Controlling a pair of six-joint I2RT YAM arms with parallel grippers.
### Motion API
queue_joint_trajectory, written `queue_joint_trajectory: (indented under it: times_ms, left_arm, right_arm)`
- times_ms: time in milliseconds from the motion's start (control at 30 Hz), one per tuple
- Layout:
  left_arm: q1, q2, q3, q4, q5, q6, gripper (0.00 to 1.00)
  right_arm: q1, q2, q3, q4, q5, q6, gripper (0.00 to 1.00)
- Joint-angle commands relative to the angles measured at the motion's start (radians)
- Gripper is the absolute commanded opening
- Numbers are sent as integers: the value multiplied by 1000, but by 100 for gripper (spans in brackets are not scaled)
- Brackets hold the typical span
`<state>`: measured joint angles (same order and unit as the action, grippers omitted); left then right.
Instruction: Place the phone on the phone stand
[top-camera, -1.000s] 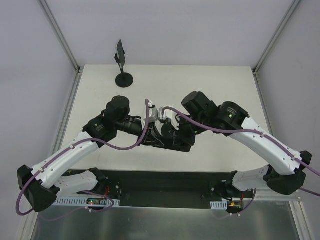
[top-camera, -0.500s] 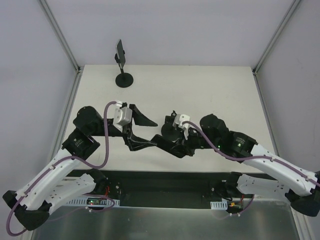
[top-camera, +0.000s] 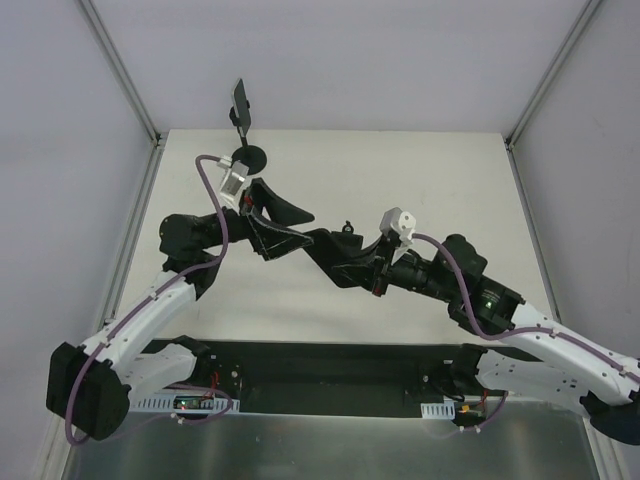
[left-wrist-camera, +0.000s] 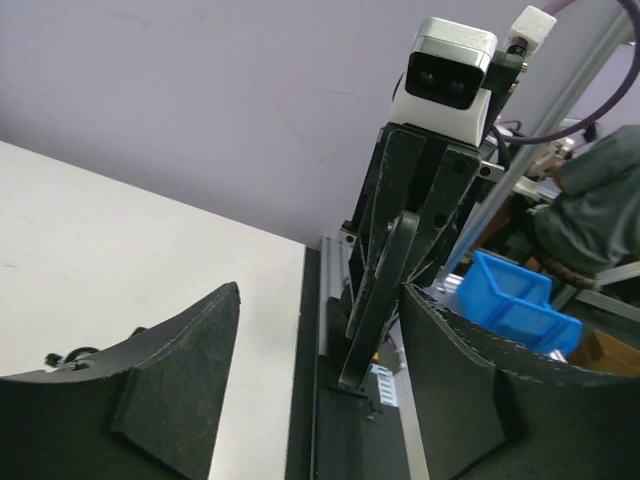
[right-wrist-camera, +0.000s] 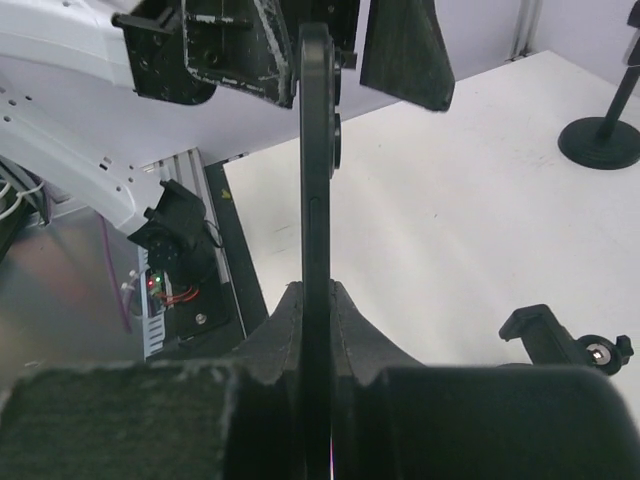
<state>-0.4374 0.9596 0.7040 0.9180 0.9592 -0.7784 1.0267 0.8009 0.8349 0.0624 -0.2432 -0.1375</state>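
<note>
Phone (right-wrist-camera: 315, 150) is edge-on above mid-table, its near end pinched by the right gripper (right-wrist-camera: 316, 300). The left gripper (left-wrist-camera: 320, 295) hangs spread around its far end. Stiff, smooth, probably slippery and breakable, so grip the flat faces. The stand (top-camera: 247, 158) sits mid-table.

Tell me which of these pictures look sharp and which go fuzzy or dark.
Top external view: sharp, evenly lit, only soft shadows on the table. Left wrist view: left end effector dark and slightly soft up close. Right wrist view: right end effector blurred at the bottom, phone crisp.
</note>
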Motion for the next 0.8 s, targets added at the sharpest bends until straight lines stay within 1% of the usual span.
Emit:
queue_joint_trajectory:
  times_ms: [0,33,100,133,200,333,367,433,467,500,533,567,600,667,733,767]
  left_arm:
    - [6,93,-11,592,104,-391,58]
    - [6,102,-11,611,102,-407,51]
    - [6,110,-14,613,105,-409,45]
    - [6,110,-14,613,105,-406,38]
    - [6,105,-12,610,118,-391,34]
    - [6,87,-6,550,128,-357,24]
    - [5,85,-8,550,131,-355,17]
    - [6,84,-3,550,136,-360,9]
    - [6,82,-1,552,136,-360,8]
    - [5,80,-3,552,135,-363,9]
    - [5,77,-5,552,131,-364,12]
    - [6,74,-5,550,131,-364,18]
    - [5,74,-6,550,131,-363,29]
    - [6,73,-6,552,131,-363,33]
    - [5,74,-6,547,130,-363,33]
    - [5,74,-6,545,130,-363,31]
  right_arm:
    - [3,-9,-20,249,73,18,0]
    - [3,-3,-23,276,84,21,0]
    - [3,14,-34,301,88,19,0]
    - [4,18,-37,327,94,24,0]
    - [3,34,-42,347,100,24,0]
    - [3,64,-34,370,113,19,0]
    - [0,78,-31,372,108,21,0]
    - [0,89,-31,392,107,29,0]
    - [-1,98,-34,404,111,33,0]
    - [-1,104,-40,418,113,45,0]
    - [-2,110,-49,441,110,53,0]
    - [-2,121,-56,451,108,61,0]
    - [-1,129,-57,461,105,74,0]
    - [-2,144,-63,484,96,88,1]
    - [-2,153,-63,494,88,104,1]
    - [-4,161,-66,496,87,107,1]
